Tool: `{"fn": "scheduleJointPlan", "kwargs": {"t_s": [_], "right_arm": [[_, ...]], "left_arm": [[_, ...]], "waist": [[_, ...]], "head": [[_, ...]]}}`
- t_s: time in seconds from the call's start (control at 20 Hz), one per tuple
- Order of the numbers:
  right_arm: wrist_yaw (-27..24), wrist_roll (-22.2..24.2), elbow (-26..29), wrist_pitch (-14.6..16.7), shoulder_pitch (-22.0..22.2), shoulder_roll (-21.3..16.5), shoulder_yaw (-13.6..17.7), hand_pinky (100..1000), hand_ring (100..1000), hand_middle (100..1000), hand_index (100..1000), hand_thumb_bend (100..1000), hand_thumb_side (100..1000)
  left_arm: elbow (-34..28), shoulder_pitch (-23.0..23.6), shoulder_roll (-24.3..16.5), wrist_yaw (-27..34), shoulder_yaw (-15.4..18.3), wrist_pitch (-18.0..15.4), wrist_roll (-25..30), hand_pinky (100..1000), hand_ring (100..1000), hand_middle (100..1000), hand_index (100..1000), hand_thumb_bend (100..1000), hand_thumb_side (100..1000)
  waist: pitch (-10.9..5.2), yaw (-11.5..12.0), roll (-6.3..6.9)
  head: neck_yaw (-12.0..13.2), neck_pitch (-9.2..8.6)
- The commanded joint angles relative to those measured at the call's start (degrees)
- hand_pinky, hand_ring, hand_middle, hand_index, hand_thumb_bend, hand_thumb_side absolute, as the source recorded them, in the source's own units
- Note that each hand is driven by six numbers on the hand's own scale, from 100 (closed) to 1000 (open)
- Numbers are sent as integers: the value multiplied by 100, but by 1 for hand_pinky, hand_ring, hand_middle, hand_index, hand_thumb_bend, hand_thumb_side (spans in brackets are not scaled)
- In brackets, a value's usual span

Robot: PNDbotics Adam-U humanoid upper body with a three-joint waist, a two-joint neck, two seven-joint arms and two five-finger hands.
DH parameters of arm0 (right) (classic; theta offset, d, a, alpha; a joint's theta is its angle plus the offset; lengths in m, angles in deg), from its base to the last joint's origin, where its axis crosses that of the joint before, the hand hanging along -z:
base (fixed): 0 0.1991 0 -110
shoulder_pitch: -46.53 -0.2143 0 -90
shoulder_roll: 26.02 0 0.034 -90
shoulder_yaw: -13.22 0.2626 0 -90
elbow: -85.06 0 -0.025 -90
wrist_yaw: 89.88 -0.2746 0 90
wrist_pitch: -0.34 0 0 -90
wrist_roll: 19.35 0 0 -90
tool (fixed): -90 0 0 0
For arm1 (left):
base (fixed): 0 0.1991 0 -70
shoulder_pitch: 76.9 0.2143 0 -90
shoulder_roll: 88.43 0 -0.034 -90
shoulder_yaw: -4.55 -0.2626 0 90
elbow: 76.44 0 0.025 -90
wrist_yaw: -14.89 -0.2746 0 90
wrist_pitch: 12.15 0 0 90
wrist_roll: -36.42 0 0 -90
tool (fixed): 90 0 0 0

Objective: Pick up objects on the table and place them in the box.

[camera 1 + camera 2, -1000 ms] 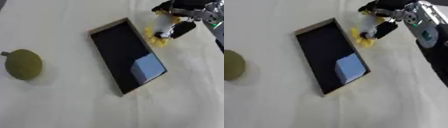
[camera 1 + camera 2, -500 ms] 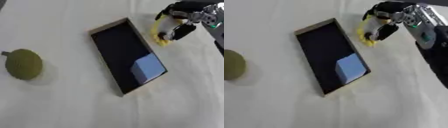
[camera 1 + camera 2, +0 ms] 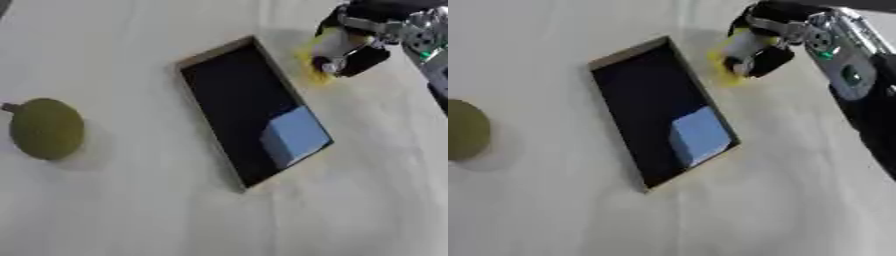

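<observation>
Gripping a yellow object now, my right hand has its fingers curled round it, a pale rounded part caught between them and the yellow part showing below. I can't make out what the object is beyond those colours. It sits just beside the box, off the box's far right corner, and I cannot tell whether its lower edge touches the cloth or hangs clear of it. My forearm runs in from the right side of the box, silver with small green marks on it.

Box itself lies flat and askew on the pale table cloth, a shallow dark tray with a tan rim. Inside, a light blue block rests against the box's near right corner.

Well apart from the box, out to its left, an olive-green round object lies on the cloth with a small stub at its upper left edge.

My left hand shows in neither eye.
</observation>
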Motion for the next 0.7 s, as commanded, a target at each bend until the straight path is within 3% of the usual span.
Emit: {"fn": "scheduleJointPlan", "kwargs": {"t_s": [0.05,0.35,0.7], "right_arm": [[-345,-11,312,-145,-75,-208,96,766,633,362,564,100,227],[-833,18,802,-382,-120,-225,87,767,627,355,560,100,196],[-1176,308,1244,-553,-350,30,-174,767,626,355,560,100,186]], "left_arm": [[-108,-44,-93,21,18,27,-15,944,879,675,862,100,613],[-108,-46,-93,19,-4,53,-37,943,879,676,862,100,614],[-108,-82,-86,31,-33,62,-40,942,879,677,862,100,616]], "waist": [[-210,-24,58],[-303,-63,66],[-366,-44,53]], "head": [[-24,-9],[-33,18],[-72,55]]}}
